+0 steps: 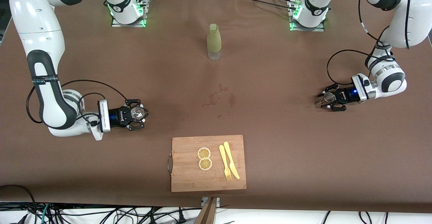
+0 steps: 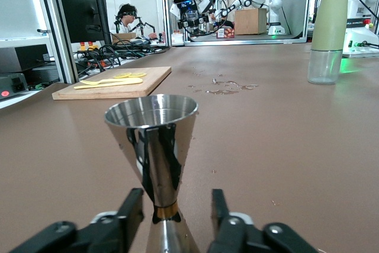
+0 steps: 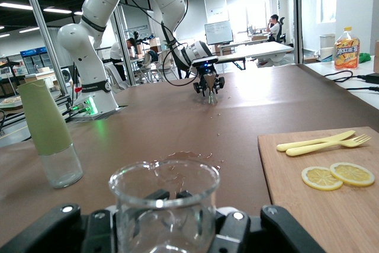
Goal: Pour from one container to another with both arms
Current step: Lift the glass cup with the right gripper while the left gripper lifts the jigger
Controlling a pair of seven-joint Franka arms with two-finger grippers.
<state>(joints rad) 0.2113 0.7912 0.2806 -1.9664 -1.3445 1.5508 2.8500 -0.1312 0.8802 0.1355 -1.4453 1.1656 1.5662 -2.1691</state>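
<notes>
A steel jigger (image 1: 327,96) stands upright on the brown table toward the left arm's end. My left gripper (image 1: 328,100) is low around it, open. In the left wrist view the jigger (image 2: 153,128) rises between the two fingers (image 2: 131,205), with a gap at each side of its narrow waist. At the right arm's end of the table my right gripper (image 1: 137,114) is shut on a clear round glass (image 1: 136,112). The right wrist view shows that glass (image 3: 163,205) filling the space between the fingers, and it looks empty.
A bottle (image 1: 214,41) with a green sleeve and a clear base stands mid-table, farther from the front camera. Spilled drops (image 1: 221,99) wet the cloth at the centre. Nearer the camera lies a wooden cutting board (image 1: 189,180) with two lemon slices, a yellow fork and knife.
</notes>
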